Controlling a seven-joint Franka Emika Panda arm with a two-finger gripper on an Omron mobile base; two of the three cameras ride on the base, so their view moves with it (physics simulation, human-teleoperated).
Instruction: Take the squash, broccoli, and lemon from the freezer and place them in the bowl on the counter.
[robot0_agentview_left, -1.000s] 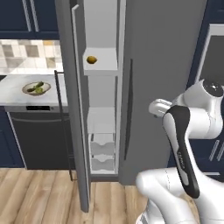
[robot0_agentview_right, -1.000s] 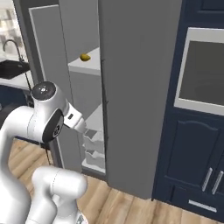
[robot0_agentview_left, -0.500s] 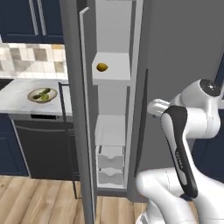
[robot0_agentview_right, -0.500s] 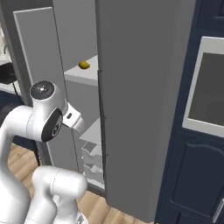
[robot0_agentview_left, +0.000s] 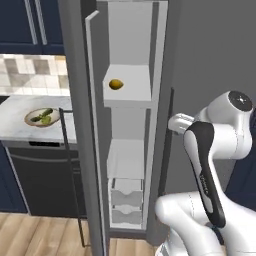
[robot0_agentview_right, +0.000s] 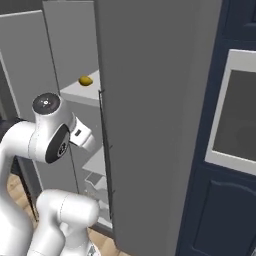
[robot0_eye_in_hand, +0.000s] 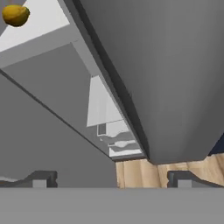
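Right now, from the left base view, I have the freezer (robot0_agentview_left: 127, 150) standing open in front of me, and the lemon (robot0_agentview_left: 116, 84) sits alone on an upper white shelf. Off to the left, the bowl (robot0_agentview_left: 42, 118) rests on the counter (robot0_agentview_left: 20, 107), and I can make out green shapes in it that look like the squash and broccoli, though they are too small for me to tell apart. I judge those two done and the lemon the one left to fetch.

From the right base view, I see the lemon (robot0_agentview_right: 85, 80) on the same shelf, above and beyond my arm's elbow, with the wide grey door beside it taking up most of the picture.

Through the hand view, the gripper (robot0_eye_in_hand: 112, 179) has its two tips spread wide with nothing between them. The lemon (robot0_eye_in_hand: 15, 14) lies in the far upper corner, well apart from the tips, and the white drawers (robot0_eye_in_hand: 120, 140) lower in the freezer sit nearer the middle.

My next move, as I reckon it, calls for raising and turning the hand until the lemon is centred between the tips, then reaching in over the shelf edge without clipping the door.
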